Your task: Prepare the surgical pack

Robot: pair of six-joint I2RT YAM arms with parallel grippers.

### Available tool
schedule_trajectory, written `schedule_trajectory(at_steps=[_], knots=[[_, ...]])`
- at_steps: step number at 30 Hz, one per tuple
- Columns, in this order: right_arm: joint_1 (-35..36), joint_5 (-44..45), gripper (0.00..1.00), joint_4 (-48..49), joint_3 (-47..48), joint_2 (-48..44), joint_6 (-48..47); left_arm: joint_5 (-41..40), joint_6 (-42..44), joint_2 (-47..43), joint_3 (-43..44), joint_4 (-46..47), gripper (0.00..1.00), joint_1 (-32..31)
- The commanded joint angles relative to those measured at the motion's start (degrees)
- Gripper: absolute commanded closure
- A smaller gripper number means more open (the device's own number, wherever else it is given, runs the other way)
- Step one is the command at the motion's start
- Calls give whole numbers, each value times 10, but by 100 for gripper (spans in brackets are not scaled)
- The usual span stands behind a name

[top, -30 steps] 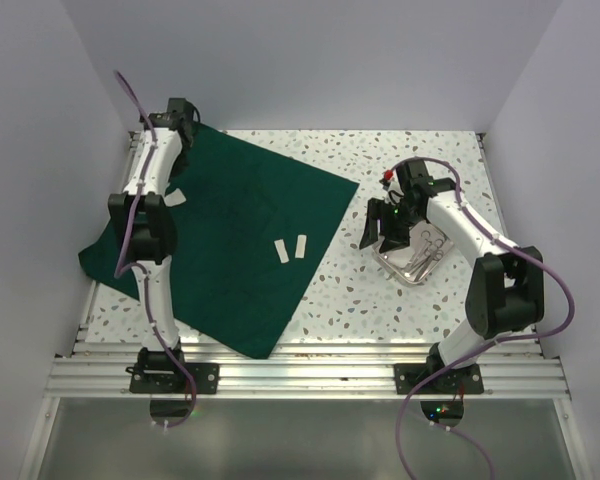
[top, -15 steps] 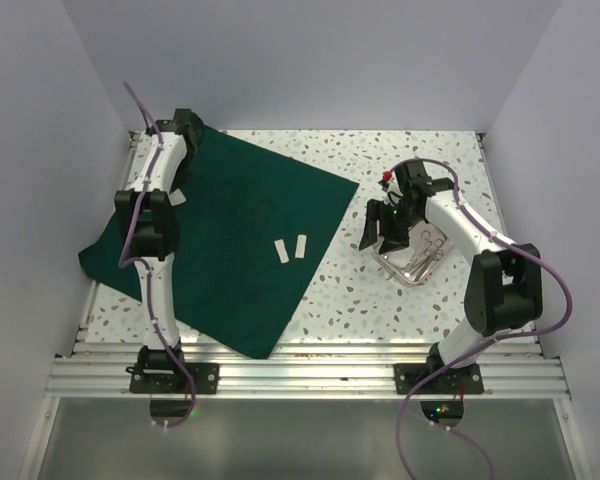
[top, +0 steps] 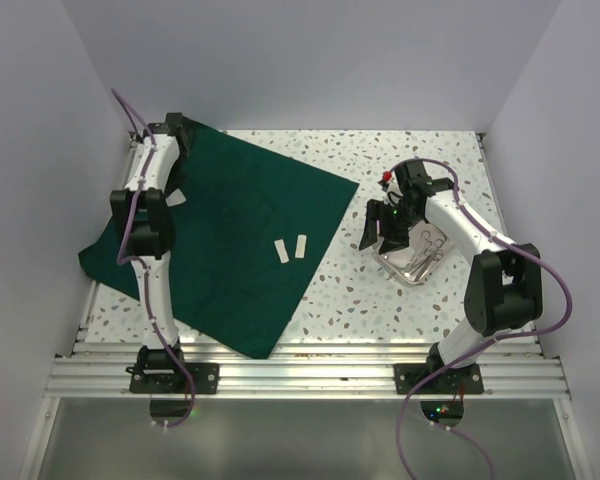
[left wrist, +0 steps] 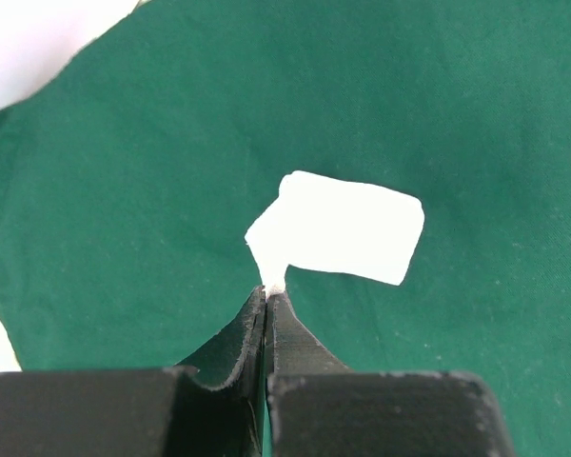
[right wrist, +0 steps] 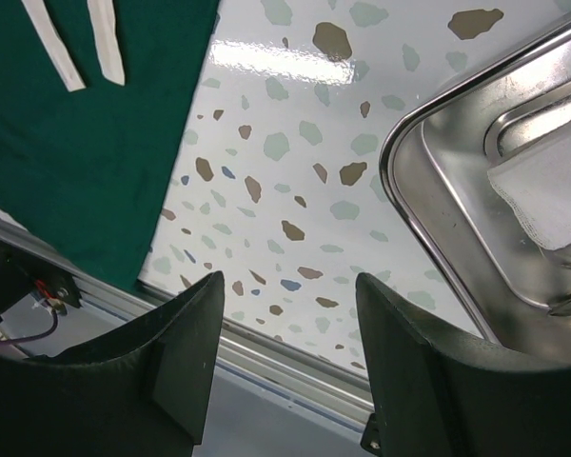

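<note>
The surgical pack's dark green cloth [top: 250, 230] [left wrist: 457, 95] [right wrist: 76, 162] lies spread flat on the left half of the table. Two white strips [top: 282, 252] [right wrist: 52, 48] rest near its right edge. My left gripper [top: 177, 130] [left wrist: 266, 290] is over the cloth's far left corner, shut, with a corner of a small white piece [left wrist: 338, 228] pinched at its tips. My right gripper [top: 373, 238] [right wrist: 287, 286] hangs open over bare table, just left of the steel tray [top: 405, 280] [right wrist: 400, 162], which holds steel instruments [top: 430, 248] and white gauze [right wrist: 552, 190].
The small white piece [top: 177, 197] shows on the cloth beside my left forearm. The cloth's near left part drapes past the table's left edge [top: 90, 262]. Walls close in the table on three sides. An aluminium rail [top: 310, 375] runs along the front.
My left wrist has shifted slightly at the cloth's far corner, still shut. The right arm, tray and strips have not moved.
</note>
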Motion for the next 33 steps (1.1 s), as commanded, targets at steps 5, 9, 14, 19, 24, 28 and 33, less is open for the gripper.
schedule_trajectory(at_steps=[5, 9, 14, 19, 24, 28, 33], knots=[[3, -11, 39, 6, 12, 9, -10, 32, -22, 20, 5, 17, 100, 6], [3, -9, 39, 7, 9, 9, -10, 47, -30, 26, 9, 21, 100, 6], [3, -9, 39, 8, 9, 11, -10, 49, -36, 28, 9, 28, 100, 6], [3, -9, 39, 7, 5, 13, -11, 62, -50, 34, 8, 38, 100, 7], [3, -8, 39, 7, 4, 12, -12, 71, -65, 43, 11, 47, 100, 9], [3, -7, 39, 7, 2, 13, -13, 82, -69, 49, 12, 55, 100, 14], [3, -6, 38, 7, 1, 16, -13, 90, -73, 50, 13, 64, 100, 20]])
